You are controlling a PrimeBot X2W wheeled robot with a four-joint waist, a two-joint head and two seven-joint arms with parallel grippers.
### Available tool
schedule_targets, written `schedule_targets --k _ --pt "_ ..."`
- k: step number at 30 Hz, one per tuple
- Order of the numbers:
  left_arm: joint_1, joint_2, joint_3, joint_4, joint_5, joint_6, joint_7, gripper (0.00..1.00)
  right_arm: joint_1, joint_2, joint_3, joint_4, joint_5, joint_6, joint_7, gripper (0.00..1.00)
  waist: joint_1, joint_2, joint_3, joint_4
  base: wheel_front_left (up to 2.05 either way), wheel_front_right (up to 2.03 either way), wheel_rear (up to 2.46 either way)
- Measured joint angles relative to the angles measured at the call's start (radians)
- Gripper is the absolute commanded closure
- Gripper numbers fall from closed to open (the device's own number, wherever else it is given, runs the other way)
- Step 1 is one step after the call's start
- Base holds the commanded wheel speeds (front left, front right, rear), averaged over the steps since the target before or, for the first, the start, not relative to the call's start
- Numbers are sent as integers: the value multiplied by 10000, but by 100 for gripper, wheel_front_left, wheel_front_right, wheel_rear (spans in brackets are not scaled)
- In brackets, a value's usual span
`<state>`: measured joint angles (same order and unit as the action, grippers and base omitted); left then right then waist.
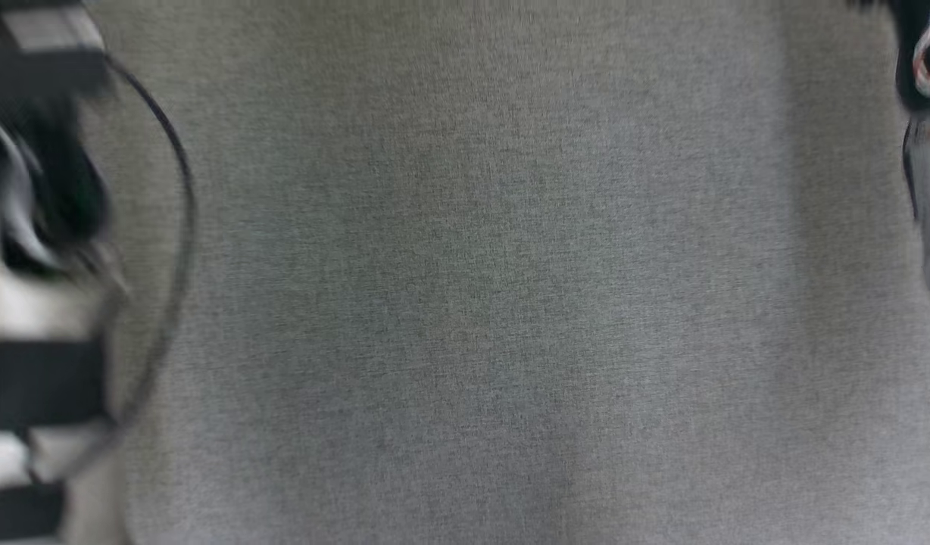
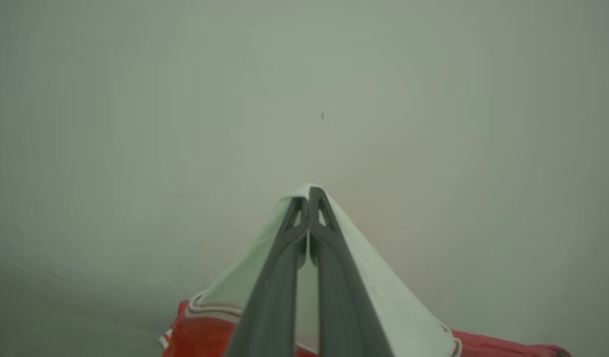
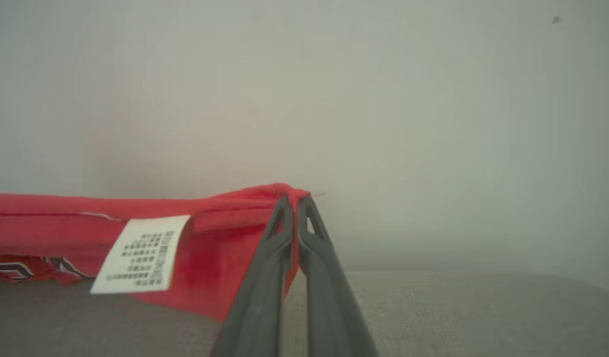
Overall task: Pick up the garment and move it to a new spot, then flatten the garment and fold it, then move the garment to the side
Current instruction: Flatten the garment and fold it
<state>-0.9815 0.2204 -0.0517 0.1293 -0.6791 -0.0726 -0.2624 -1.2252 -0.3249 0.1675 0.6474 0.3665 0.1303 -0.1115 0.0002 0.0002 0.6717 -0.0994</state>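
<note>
Left gripper is clamped on a pale, red-trimmed fold of the garment, fingertips pressed together on the cloth. I see the right gripper likewise pinched shut on a bunched red edge of it, with a white printed label hanging beside the fingers. From the right wrist, the red cloth stretches sideways over the grey fabric surface.
</note>
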Motion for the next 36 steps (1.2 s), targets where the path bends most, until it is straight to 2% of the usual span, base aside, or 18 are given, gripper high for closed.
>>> schedule_targets --k 4,9,13,19,22,25,31,36 --pt "2267 -1083 805 -458 -184 -221 -2 100 1730 -372 537 -759 828 0 809 100 -3 -1 -505 112 0 0 0" --pt "4721 -1570 1097 -422 -531 -334 -2 100 3877 -589 548 -1720 1269 0 1643 100 -5 -3 -1411 210 0 0 0" --pt "6133 -1655 631 -150 -853 -422 -2 100 5369 -435 92 -2199 1246 0 2050 100 -5 -4 -2193 263 0 0 0" --pt "7597 -1695 -61 -349 -1733 -508 -2 100 7139 -309 -454 -2679 556 0 2713 100 -6 -4 -3145 329 0 0 0" --pt "8407 -1695 -633 -293 -1979 -514 19 100 8157 -15 -1012 -3135 336 0 3058 100 -6 -5 -3676 392 0 0 0" --pt "8923 -1712 -1083 -286 -2209 -520 301 100 9015 424 -1546 -3745 215 0 3292 100 -6 -5 -4152 474 0 0 0" --pt "9603 -1622 -1275 -249 -2840 -522 924 100 10421 1078 -2261 -4721 197 0 3871 100 -5 -5 -4883 695 0 0 0" --pt "10200 -1505 -1429 -460 -3942 -520 2150 100 11291 1459 -2752 -5386 -73 0 4475 100 -4 -3 -5276 866 0 0 0"
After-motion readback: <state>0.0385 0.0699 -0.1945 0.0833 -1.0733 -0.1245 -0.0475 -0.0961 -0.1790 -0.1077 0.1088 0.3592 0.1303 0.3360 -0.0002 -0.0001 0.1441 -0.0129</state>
